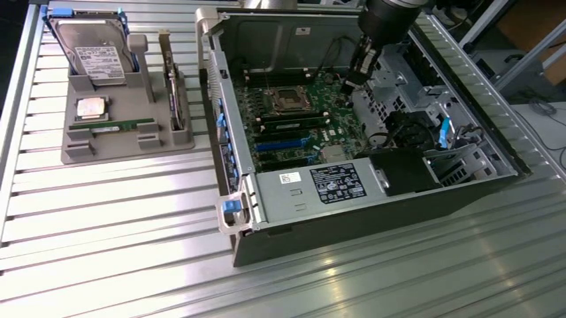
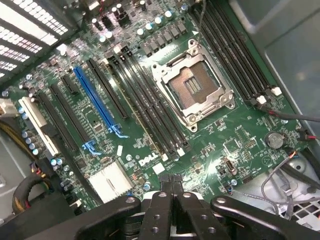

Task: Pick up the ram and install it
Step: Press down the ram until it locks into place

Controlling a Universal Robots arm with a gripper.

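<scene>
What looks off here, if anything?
Nothing looks damaged or spilled. One oddity: the gripper is shut and empty above the motherboard inside the open case, while the ram still lies in the grey tray outside it.

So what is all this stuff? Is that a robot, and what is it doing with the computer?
Yes, it's a robot arm. Its pincer is the dark part reaching down into an open computer case. One picture is taken from a camera off to the side, looking down on the table. The other comes from a camera on the robot's wrist, so you see the pincer up close, shut and empty, over the green motherboard. The grey tray beside the case holds spare parts: a hard drive, a square silver chip and the ram, a thin green stick. The ram lies in the tray, not picked up yet.
</scene>
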